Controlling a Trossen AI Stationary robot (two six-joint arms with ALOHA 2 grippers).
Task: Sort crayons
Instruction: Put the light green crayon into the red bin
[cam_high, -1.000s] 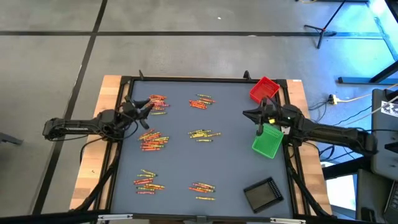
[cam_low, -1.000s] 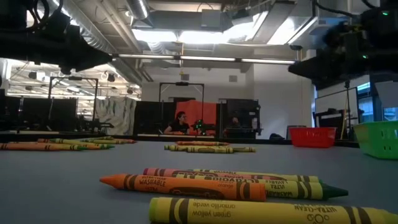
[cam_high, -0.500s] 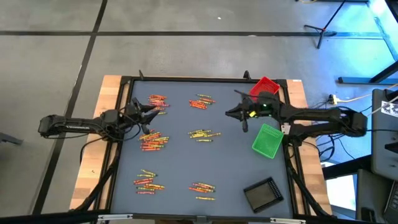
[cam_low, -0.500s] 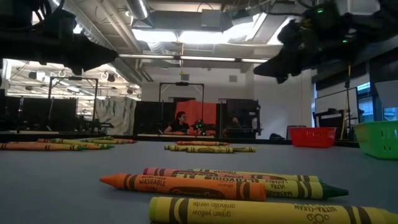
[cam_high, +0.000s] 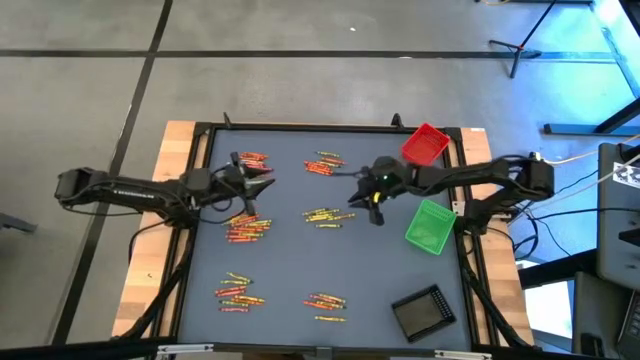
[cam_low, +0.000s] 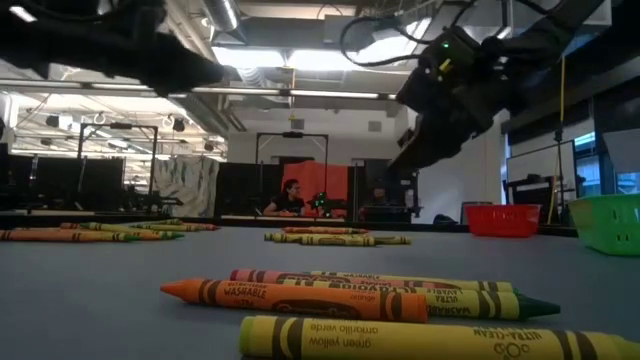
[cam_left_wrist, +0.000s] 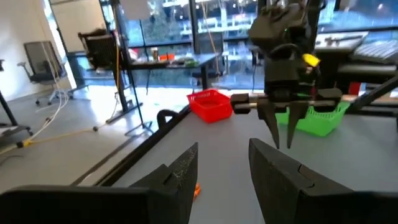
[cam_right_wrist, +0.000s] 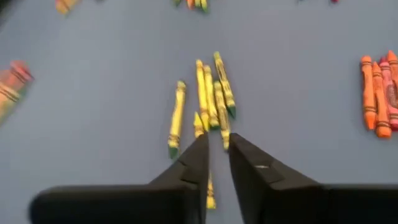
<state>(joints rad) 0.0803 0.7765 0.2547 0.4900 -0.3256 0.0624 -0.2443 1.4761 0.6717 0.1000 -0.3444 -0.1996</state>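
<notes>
Crayons (cam_high: 329, 215) are laid out in six small clusters on the grey table (cam_high: 380, 270), in two columns of three. A mostly yellow cluster sits at the centre; red-orange clusters (cam_high: 252, 162) are seen at the far left and far middle, another (cam_high: 247, 229) at mid left, and two more near the front edge (cam_high: 238, 292).

Right pincer (cam_high: 372, 208) is reached out over the table, hung just beside the yellow centre cluster on its right side. In the right wrist view its fingers (cam_right_wrist: 198, 163) are seen pointed down at the yellow crayons (cam_right_wrist: 210, 98), parted only by a narrow gap, with nothing pinched between them. Contact with the crayons cannot be told.

Left pincer (cam_high: 250, 185) is held between the far-left and mid-left clusters, above the table. In the left wrist view its fingers (cam_left_wrist: 184, 171) are spread apart and empty.

Red tray (cam_high: 424, 144) is placed at the far right corner, green tray (cam_high: 430, 226) just nearer along the right edge, black tray (cam_high: 422, 311) near the front right. No crayons are visible in the trays, though their insides are hard to make out. In the low view a person (cam_low: 288, 198) is seen seated far back in the room.
</notes>
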